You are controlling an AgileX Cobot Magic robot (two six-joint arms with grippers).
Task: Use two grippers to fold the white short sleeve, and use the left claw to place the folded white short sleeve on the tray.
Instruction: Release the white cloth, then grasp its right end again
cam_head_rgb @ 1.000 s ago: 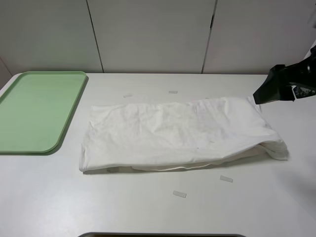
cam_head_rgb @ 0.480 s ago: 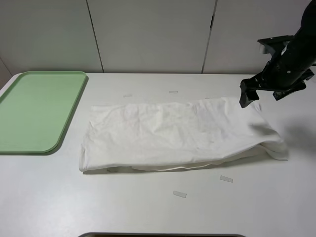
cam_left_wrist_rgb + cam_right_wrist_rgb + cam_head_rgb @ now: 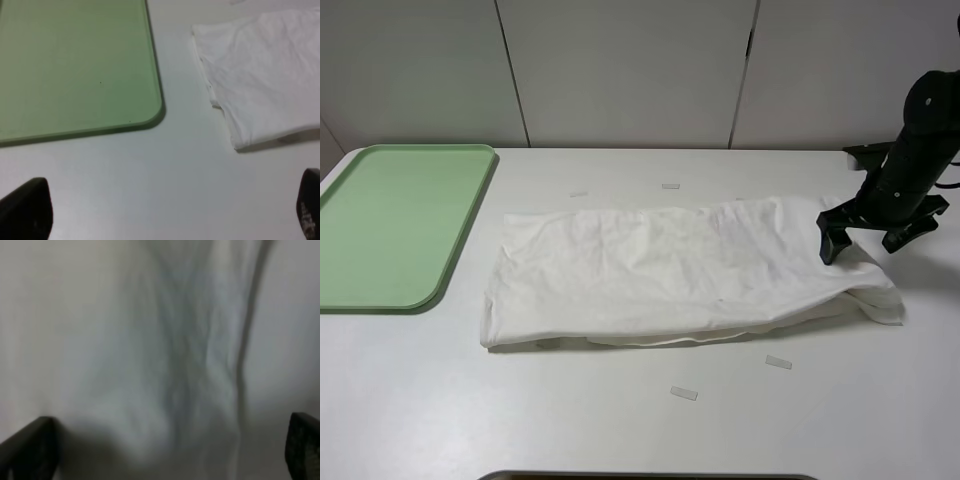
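1. two jaws of the right gripper (image 3: pixel 861 240) stood spread wide and empty, low over the right end of the white short sleeve (image 3: pixel 670 270).
2. the white short sleeve lay folded into a long wrinkled band on the table (image 3: pixel 620 430), near the tray (image 3: pixel 390 225) but apart from it.
3. the left gripper (image 3: pixel 167 210), jaws likewise wide and empty, hung above bare table between the tray's corner and the shirt's left edge.
4. small paper strips (image 3: pixel 683 393) lay just beside the shirt.
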